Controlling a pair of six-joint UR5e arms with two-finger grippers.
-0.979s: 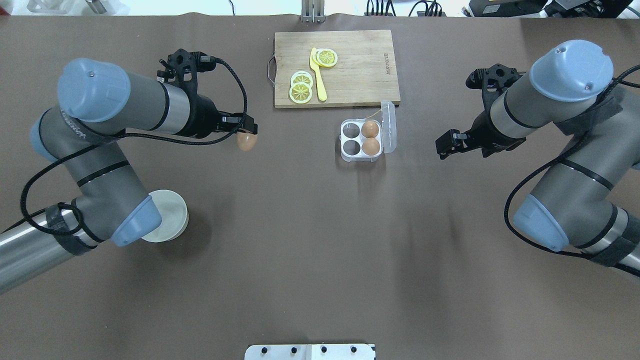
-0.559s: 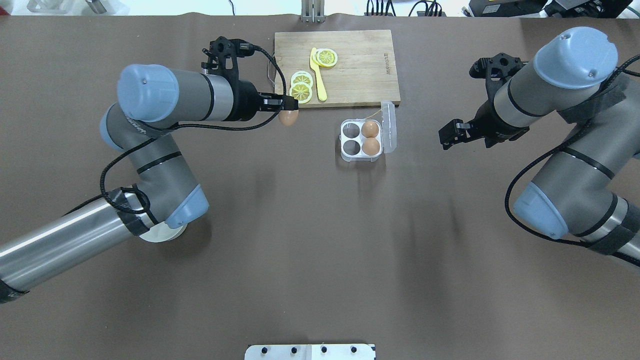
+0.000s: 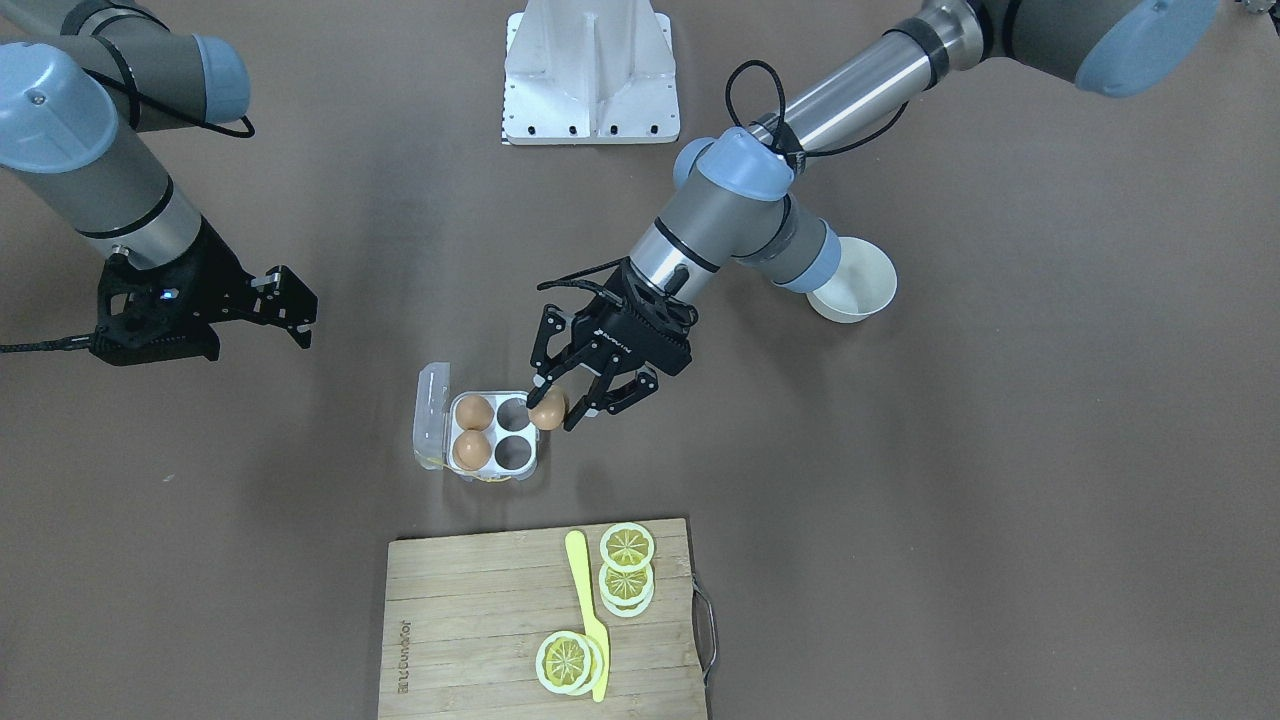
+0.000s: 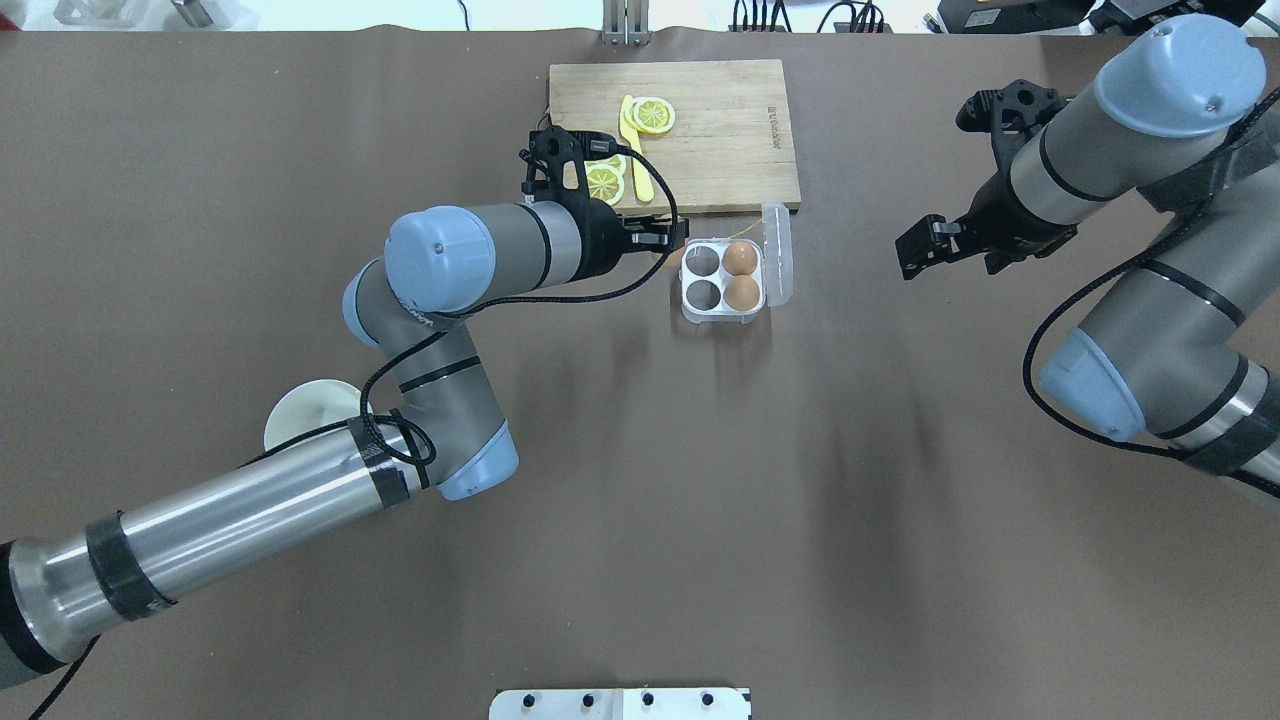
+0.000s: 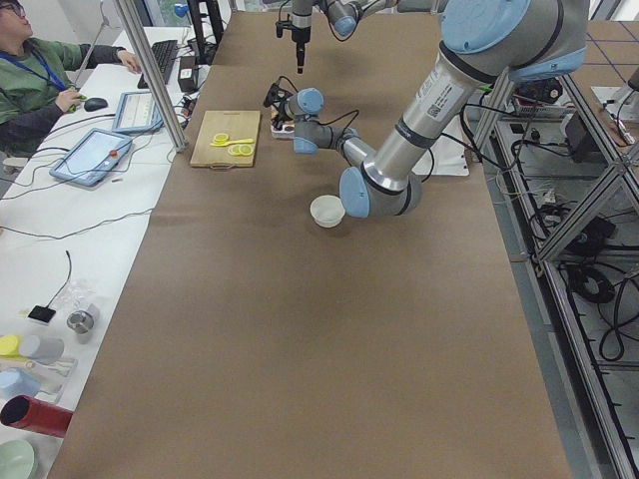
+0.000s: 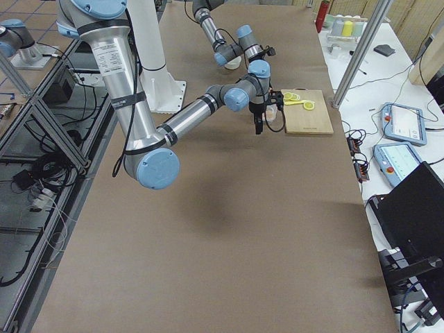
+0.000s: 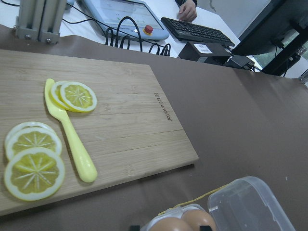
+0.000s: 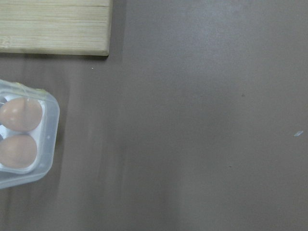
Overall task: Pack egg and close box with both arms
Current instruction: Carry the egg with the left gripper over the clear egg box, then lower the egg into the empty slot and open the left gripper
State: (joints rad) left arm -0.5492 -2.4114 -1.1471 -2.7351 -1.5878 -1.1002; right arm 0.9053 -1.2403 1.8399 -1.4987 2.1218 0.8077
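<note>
The egg is small, smooth and oval, light brown with a dull shell. It's gripped on both sides by the left fingers. Going by the overhead view, it's held right at the 9-to-10 o'clock rim of the box, next to the far empty cell. Whether shell and plastic are touching can't be made out.

The box is a little square case of clear plastic with rounded corners and a whitish tray of four round cells. Two look-alike brown eggs are seated in the 3 o'clock pair of cells, and the 9 o'clock pair is seen bare. The see-through lid is stood open along the 3 o'clock edge.

For room around it, a pale, straight-edged wooden cutting board is parked just beside the box at 12 o'clock. Glossy lemon slices and a slim yellow knife are laid on it. At 6 o'clock only matte brown tabletop is seen.

The right fingers are hung well apart at 3 o'clock, and they're spread wide open. A round white bowl is tucked partly under the left arm, far off at 8 o'clock.
</note>
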